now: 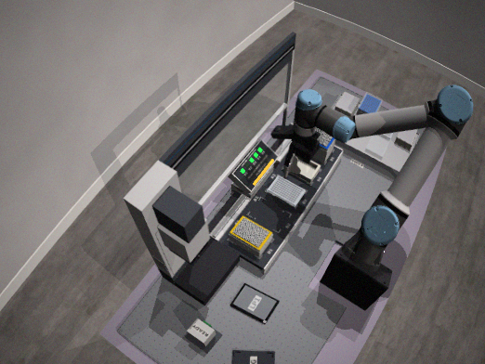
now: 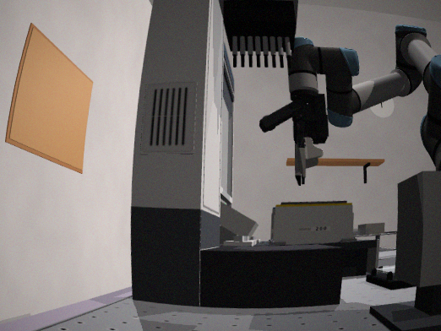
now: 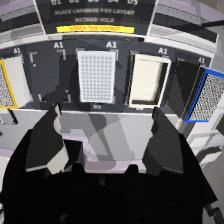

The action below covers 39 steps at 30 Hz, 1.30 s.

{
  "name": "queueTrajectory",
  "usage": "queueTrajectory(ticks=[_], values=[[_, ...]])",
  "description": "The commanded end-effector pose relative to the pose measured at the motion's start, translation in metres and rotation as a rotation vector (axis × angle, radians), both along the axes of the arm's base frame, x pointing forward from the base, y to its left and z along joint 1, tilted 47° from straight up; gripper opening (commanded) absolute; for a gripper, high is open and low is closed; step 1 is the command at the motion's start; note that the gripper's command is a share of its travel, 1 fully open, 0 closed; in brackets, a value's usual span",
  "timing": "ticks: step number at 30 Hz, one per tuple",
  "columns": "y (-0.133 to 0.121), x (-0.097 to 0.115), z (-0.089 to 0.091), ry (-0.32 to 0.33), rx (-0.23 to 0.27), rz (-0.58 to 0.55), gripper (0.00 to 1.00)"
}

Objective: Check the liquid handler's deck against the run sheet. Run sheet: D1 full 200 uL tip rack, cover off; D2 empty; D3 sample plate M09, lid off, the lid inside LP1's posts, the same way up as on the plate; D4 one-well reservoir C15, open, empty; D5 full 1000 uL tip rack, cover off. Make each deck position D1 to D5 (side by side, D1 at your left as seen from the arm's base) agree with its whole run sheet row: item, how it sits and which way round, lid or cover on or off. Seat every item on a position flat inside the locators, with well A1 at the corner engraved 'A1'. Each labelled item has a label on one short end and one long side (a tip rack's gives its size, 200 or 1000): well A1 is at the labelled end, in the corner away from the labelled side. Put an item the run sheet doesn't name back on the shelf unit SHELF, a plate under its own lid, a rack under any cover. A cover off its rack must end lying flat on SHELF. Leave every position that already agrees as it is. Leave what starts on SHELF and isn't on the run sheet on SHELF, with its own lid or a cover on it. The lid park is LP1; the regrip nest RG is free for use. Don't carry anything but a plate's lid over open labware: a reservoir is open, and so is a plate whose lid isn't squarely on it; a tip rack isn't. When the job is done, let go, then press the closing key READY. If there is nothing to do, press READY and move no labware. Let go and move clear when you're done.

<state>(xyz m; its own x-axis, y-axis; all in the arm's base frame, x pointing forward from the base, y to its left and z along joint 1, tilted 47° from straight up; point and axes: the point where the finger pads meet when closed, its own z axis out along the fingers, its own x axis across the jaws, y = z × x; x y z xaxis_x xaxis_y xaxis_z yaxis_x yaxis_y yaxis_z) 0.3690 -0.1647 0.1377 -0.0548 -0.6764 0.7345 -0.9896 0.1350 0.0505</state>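
The top view hangs high and far off, angled down over the whole deck (image 1: 279,234), the exterior view crouches low beside the handler's tower (image 2: 177,148), and the wrist view stares down close, sharing the yellow-edged tip rack (image 3: 11,82).

Perforated bench (image 1: 297,297), liquid handler (image 1: 153,218), READY key (image 1: 201,331), arm pedestal (image 1: 355,283)
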Motion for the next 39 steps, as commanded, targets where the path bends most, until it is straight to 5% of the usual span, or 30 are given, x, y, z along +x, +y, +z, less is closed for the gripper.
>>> queueTrajectory(ticks=[1,39], values=[[0.0168,0.0022,-0.0179,0.000,-0.001,-0.002,0.82],[0.0195,0.0025,-0.0208,0.000,-0.001,-0.002,0.82]])
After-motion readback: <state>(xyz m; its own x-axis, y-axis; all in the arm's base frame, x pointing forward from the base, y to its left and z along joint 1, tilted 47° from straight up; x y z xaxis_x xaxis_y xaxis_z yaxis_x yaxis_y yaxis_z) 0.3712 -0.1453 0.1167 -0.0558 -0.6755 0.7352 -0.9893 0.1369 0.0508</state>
